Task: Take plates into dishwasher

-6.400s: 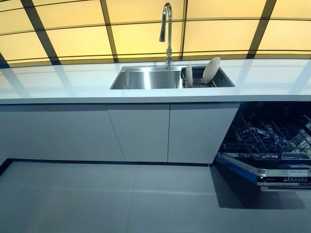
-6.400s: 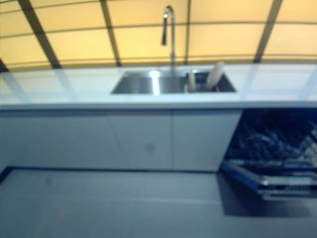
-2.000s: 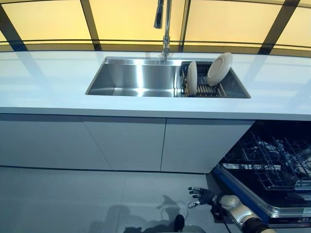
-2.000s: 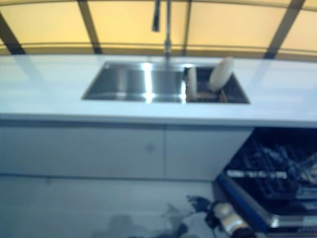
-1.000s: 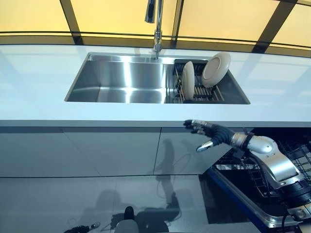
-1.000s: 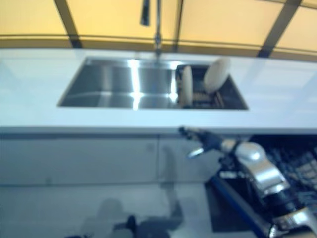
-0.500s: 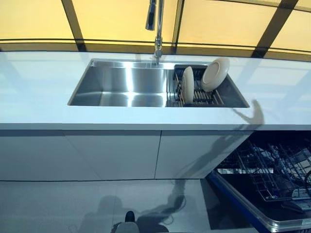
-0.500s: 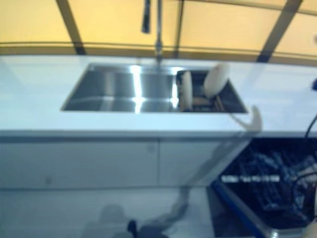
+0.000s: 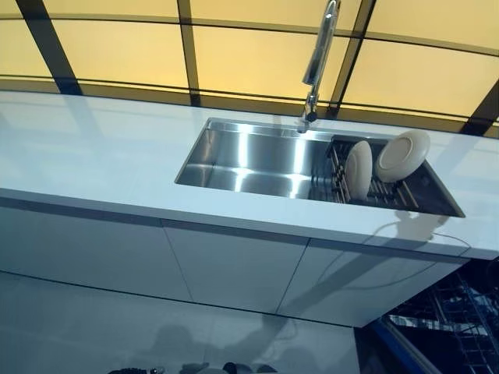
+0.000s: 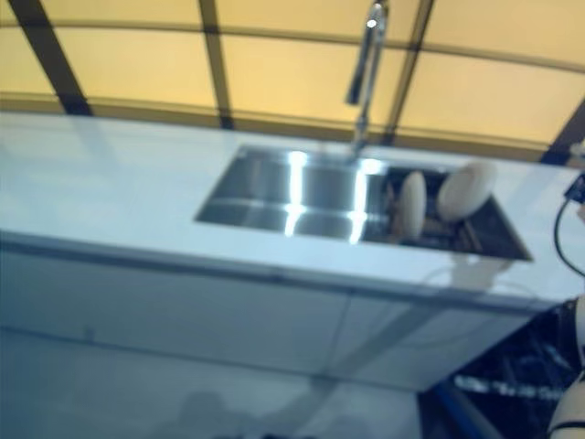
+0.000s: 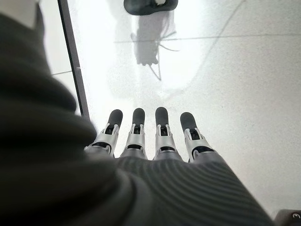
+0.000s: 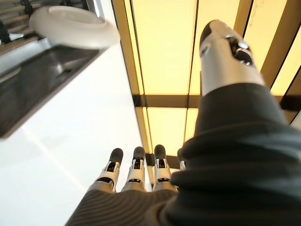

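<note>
Because they stand on edge in the rack (image 9: pixel 390 192) at the sink's (image 9: pixel 257 160) right end, both plates (image 9: pixel 358 169) can be lifted out. Right hand (image 12: pixel 136 176) hovers over the counter (image 9: pixel 101 156) nearby, fingers straight, empty; left hand (image 11: pixel 155 139) hangs likewise over the floor. Dishwasher (image 9: pixel 460 319) waits open below.

cream plates (image 9: pixel 401 155), steel sink (image 9: pixel 249 160), white counter (image 9: pixel 93 156)

1. No readable text, labels, brands, numbers or signs in any view.
2. Plates (image 9: pixel 401 155): plain white, no marks.
3. Desk (image 9: pixel 101 148), sink (image 9: pixel 249 156), tap (image 9: pixel 318 58): bare surfaces, nothing printed.
4. Cabinet fronts (image 9: pixel 234 265) below: blank.
5. Left hand (image 11: pixel 150 141) and right hand (image 12: pixel 136 176): covers and fingers carry no legible marking.
</note>
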Robot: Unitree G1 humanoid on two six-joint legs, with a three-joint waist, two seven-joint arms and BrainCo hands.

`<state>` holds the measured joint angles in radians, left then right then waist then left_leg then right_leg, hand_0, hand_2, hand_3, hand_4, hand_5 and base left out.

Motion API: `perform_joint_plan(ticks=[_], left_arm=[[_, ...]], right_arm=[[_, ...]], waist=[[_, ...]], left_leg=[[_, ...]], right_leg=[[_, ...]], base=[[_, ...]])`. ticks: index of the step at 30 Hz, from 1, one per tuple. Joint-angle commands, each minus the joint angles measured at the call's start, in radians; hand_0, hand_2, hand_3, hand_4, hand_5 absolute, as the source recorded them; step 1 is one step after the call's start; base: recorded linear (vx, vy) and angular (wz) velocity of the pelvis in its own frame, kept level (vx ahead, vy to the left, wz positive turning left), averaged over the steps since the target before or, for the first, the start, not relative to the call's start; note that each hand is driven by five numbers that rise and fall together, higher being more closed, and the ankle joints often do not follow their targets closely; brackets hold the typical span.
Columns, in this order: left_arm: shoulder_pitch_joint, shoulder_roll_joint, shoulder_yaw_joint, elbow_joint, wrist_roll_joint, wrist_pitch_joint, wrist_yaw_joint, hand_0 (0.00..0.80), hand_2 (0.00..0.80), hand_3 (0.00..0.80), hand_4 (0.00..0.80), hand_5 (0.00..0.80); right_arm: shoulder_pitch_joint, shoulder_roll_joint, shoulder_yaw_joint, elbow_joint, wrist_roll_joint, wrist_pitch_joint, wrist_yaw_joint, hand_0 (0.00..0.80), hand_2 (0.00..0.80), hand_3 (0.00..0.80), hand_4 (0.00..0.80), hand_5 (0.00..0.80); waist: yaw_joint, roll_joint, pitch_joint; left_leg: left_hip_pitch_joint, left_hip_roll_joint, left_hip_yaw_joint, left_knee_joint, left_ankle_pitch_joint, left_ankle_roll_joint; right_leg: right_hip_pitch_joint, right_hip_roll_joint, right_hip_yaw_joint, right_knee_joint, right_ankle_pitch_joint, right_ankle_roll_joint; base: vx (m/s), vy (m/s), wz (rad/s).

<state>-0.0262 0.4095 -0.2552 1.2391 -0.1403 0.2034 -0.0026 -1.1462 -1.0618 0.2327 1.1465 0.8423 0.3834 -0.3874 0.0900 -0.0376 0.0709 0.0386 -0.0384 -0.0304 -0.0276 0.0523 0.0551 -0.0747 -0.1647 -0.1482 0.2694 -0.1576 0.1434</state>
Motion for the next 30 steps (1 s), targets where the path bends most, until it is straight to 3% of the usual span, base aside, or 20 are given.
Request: perform_joint_plan(ticks=[1, 3, 7, 11, 15, 16, 18, 19, 20, 22, 23, 24, 26, 28, 30], left_arm=[[0.009, 0.047, 0.013, 0.006, -0.012, 0.017, 0.051, 0.0, 0.0, 0.0, 0.0, 0.0], [0.025, 0.042, 0.043, 0.023, -0.015, 0.021, 0.07, 0.0, 0.0, 0.0, 0.0, 0.0], [0.069, 0.017, 0.079, 0.041, -0.022, 0.023, 0.08, 0.0, 0.0, 0.0, 0.0, 0.0], [0.088, -0.01, 0.075, 0.066, -0.008, 0.006, 0.09, 0.0, 0.0, 0.0, 0.0, 0.0], [0.077, -0.01, 0.057, 0.06, 0.004, 0.023, 0.089, 0.0, 0.0, 0.0, 0.0, 0.0], [0.074, -0.01, 0.056, 0.062, 0.005, 0.024, 0.09, 0.0, 0.0, 0.0, 0.0, 0.0], [0.072, -0.012, 0.054, 0.063, 0.005, 0.021, 0.088, 0.0, 0.0, 0.0, 0.0, 0.0], [0.068, -0.012, 0.049, 0.058, 0.011, 0.017, 0.083, 0.0, 0.0, 0.0, 0.0, 0.0], [0.065, -0.011, 0.047, 0.052, 0.02, 0.02, 0.074, 0.0, 0.0, 0.0, 0.0, 0.0], [0.056, -0.007, 0.032, 0.032, 0.032, 0.034, 0.055, 0.0, 0.0, 0.0, 0.0, 0.0], [0.051, -0.004, 0.021, 0.017, 0.033, 0.038, 0.046, 0.0, 0.0, 0.0, 0.0, 0.0], [0.046, -0.001, 0.01, 0.0, 0.038, 0.035, 0.031, 0.0, 0.0, 0.0, 0.0, 0.0], [0.039, 0.005, 0.017, -0.011, 0.053, 0.026, 0.017, 0.0, 0.0, 0.0, 0.0, 0.0], [0.033, 0.01, 0.016, -0.013, 0.046, 0.018, 0.013, 0.0, 0.0, 0.0, 0.0, 0.0], [0.013, 0.017, 0.018, -0.012, 0.01, 0.047, 0.038, 0.0, 0.0, 0.0, 0.0, 0.0]], right_arm=[[-0.215, -0.088, 0.092, -0.019, -0.038, -0.017, -0.058, 0.0, 0.0, 0.0, 0.0, 0.0], [-0.254, -0.085, 0.12, -0.012, -0.02, -0.056, -0.08, 0.0, 0.0, 0.0, 0.0, 0.0], [-0.253, -0.063, 0.13, -0.038, -0.035, -0.065, -0.153, 0.0, 0.0, 0.0, 0.0, 0.0], [-0.261, -0.041, 0.143, -0.008, -0.109, -0.06, -0.111, 0.0, 0.0, 0.0, 0.0, 0.0], [-0.272, -0.012, 0.159, -0.024, -0.119, -0.055, -0.102, 0.0, 0.0, 0.0, 0.0, 0.0], [-0.274, -0.009, 0.164, -0.018, -0.134, -0.054, -0.097, 0.0, 0.0, 0.0, 0.0, 0.0], [-0.273, -0.009, 0.18, -0.008, -0.144, -0.045, -0.084, 0.0, 0.0, 0.0, 0.0, 0.0], [-0.261, -0.011, 0.188, -0.016, -0.142, -0.031, -0.072, 0.0, 0.0, 0.0, 0.0, 0.0], [-0.249, -0.011, 0.188, -0.021, -0.135, -0.033, -0.071, 0.0, 0.0, 0.0, 0.0, 0.0], [-0.227, 0.0, 0.178, -0.032, -0.148, -0.035, -0.052, 0.0, 0.0, 0.0, 0.0, 0.0], [-0.218, 0.007, 0.181, -0.051, -0.14, -0.033, -0.043, 0.0, 0.0, 0.0, 0.0, 0.0], [-0.21, 0.016, 0.181, -0.084, -0.125, -0.037, -0.027, 0.0, 0.0, 0.0, 0.0, 0.0], [-0.192, 0.023, 0.168, -0.111, -0.132, -0.056, 0.061, 0.0, 0.0, 0.0, 0.0, 0.0], [-0.177, 0.019, 0.173, -0.147, -0.114, -0.041, 0.092, 0.0, 0.0, 0.0, 0.0, 0.0], [-0.152, 0.019, 0.144, -0.153, -0.117, -0.022, 0.123, 0.0, 0.0, 0.0, 0.0, 0.0]], waist=[[-0.007, -0.03, 0.035], [0.008, -0.043, 0.032], [0.019, -0.052, 0.01], [0.03, -0.053, -0.007], [0.014, -0.042, -0.006], [0.009, -0.038, -0.005], [0.009, -0.036, 0.006], [0.015, -0.039, 0.027], [0.017, -0.037, 0.04], [0.016, -0.021, 0.054], [0.02, -0.01, 0.062], [0.03, -0.005, 0.075], [0.038, -0.013, 0.085], [0.028, -0.005, 0.067], [0.018, 0.001, 0.041]], left_leg=[[0.098, 0.015, 0.025, 0.055, -0.146, -0.065], [0.098, 0.024, 0.064, 0.082, -0.175, -0.063], [0.1, 0.062, 0.103, 0.1, -0.166, -0.093], [0.12, 0.094, 0.129, 0.06, -0.143, -0.112], [0.14, 0.106, 0.142, 0.075, -0.151, -0.128], [0.132, 0.111, 0.139, 0.114, -0.135, -0.137], [0.058, 0.129, 0.124, 0.293, -0.037, -0.17], [-0.043, 0.124, 0.094, 0.443, 0.026, -0.187], [-0.086, 0.119, 0.083, 0.473, 0.02, -0.189], [-0.083, 0.126, 0.101, 0.358, -0.006, -0.186], [-0.091, 0.133, 0.119, 0.27, 0.013, -0.187], [-0.113, 0.123, 0.117, 0.211, 0.028, -0.186], [-0.103, 0.093, 0.123, 0.185, -0.013, -0.167], [-0.041, 0.066, 0.112, 0.083, -0.02, -0.147], [0.022, 0.07, 0.133, -0.008, -0.003, -0.138]], right_leg=[[-0.057, -0.015, -0.046, -0.2, 0.338, 0.008], [-0.027, -0.029, -0.101, -0.225, 0.326, 0.01], [0.03, -0.019, -0.126, -0.26, 0.31, 0.002], [0.076, -0.012, -0.153, -0.269, 0.279, -0.007], [0.075, 0.005, -0.149, -0.25, 0.245, -0.031], [0.077, 0.016, -0.142, -0.249, 0.235, -0.043], [0.112, 0.039, -0.123, -0.267, 0.214, -0.08], [0.134, 0.042, -0.107, -0.27, 0.206, -0.097], [0.145, 0.037, -0.097, -0.269, 0.202, -0.099], [0.161, 0.03, -0.079, -0.271, 0.199, -0.079], [0.176, 0.028, -0.073, -0.286, 0.205, -0.065], [0.191, 0.022, -0.062, -0.302, 0.214, -0.055], [0.199, 0.007, -0.069, -0.321, 0.23, -0.042], [0.185, 0.018, -0.07, -0.326, 0.241, -0.031], [0.176, 0.016, -0.096, -0.304, 0.24, -0.016]], base=[[0.184, -0.231, 0.2], [0.146, -0.228, 0.09], [0.154, -0.143, -0.09], [0.171, -0.11, -0.28], [0.112, -0.12, -0.18], [0.067, -0.098, -0.09], [0.051, -0.09, -0.06], [0.081, -0.033, -0.14], [0.118, 0.052, -0.29], [0.139, 0.179, -0.43], [0.111, 0.218, -0.34], [0.099, 0.204, -0.29], [0.087, 0.122, -0.59], [0.122, 0.087, -0.82], [0.15, -0.009, -0.54]])
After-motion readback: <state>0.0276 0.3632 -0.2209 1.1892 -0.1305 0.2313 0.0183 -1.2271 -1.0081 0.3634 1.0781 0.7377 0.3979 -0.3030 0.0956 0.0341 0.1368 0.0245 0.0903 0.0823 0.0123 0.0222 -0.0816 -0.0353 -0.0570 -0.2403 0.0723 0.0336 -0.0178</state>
